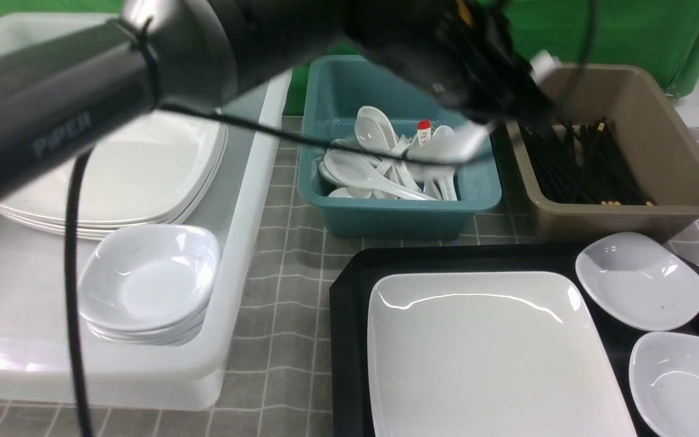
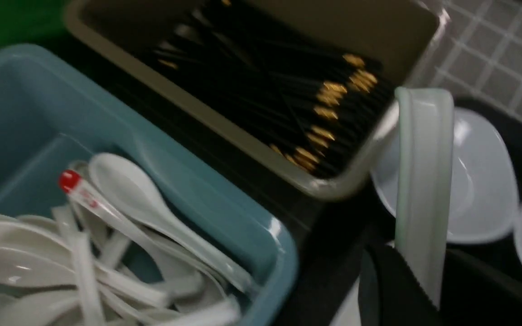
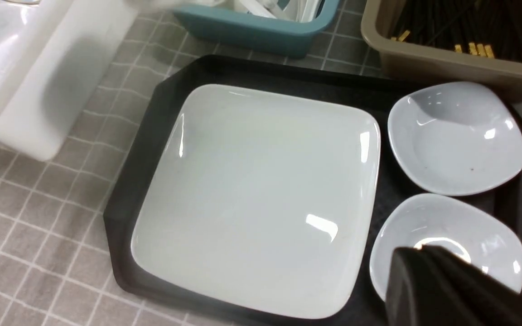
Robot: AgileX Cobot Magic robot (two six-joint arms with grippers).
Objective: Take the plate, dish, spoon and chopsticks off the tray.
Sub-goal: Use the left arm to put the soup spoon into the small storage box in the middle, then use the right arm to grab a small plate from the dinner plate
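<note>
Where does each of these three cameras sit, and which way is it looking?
Front: between the arms, facing forward and down at the tray; the left arm crosses it.
Left wrist: on the left arm, over the teal tub and brown tub; the left gripper holding a spoon shows.
Right wrist: over the plate; the right gripper shows.
Front and right wrist share the plate.

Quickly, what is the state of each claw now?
Left claw: closed on the white soup spoon.
Right claw: closed, holding nothing.

The fingers (image 2: 390,290) clasp the spoon (image 2: 424,172) — teal tub (image 2: 188,181) and brown tub (image 2: 224,124) nearby.
</note>
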